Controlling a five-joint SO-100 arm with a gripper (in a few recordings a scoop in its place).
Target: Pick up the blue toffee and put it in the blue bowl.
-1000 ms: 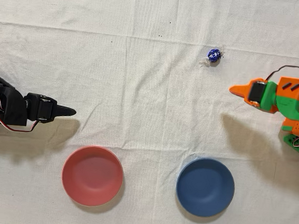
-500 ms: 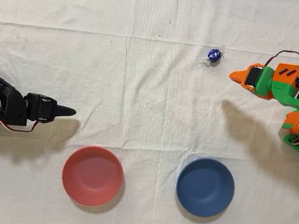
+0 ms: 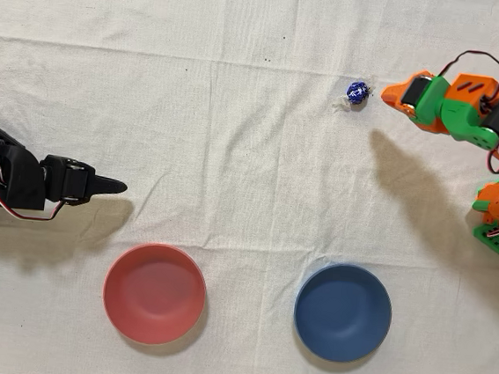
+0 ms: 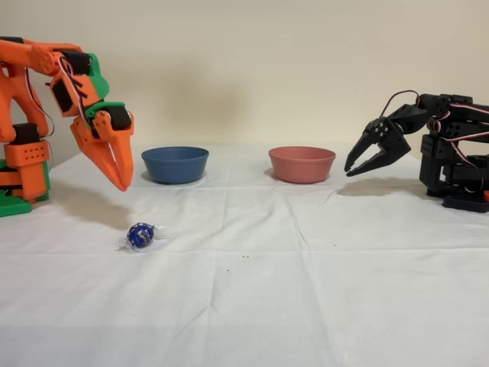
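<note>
The blue toffee (image 3: 357, 92) lies on the white cloth in the upper right of the overhead view; in the fixed view the blue toffee (image 4: 141, 235) sits at the front left. My orange gripper (image 3: 386, 93) hangs just right of it, fingers together and holding nothing. In the fixed view the gripper (image 4: 123, 183) points down, raised above the cloth and a little behind the candy. The blue bowl (image 3: 343, 313) stands empty at the lower right of the overhead view, and the blue bowl (image 4: 175, 164) shows behind the gripper in the fixed view.
A pink-red bowl (image 3: 153, 294) stands left of the blue one in the overhead view and, as the pink-red bowl (image 4: 302, 164), to its right in the fixed view. The idle black arm (image 3: 47, 181) rests at the left edge. The cloth (image 3: 253, 152) has creases.
The orange arm has swung up the overhead picture, bringing its closed tip from well below and right of the toffee to just beside it. Toffee and bowls have not moved.
</note>
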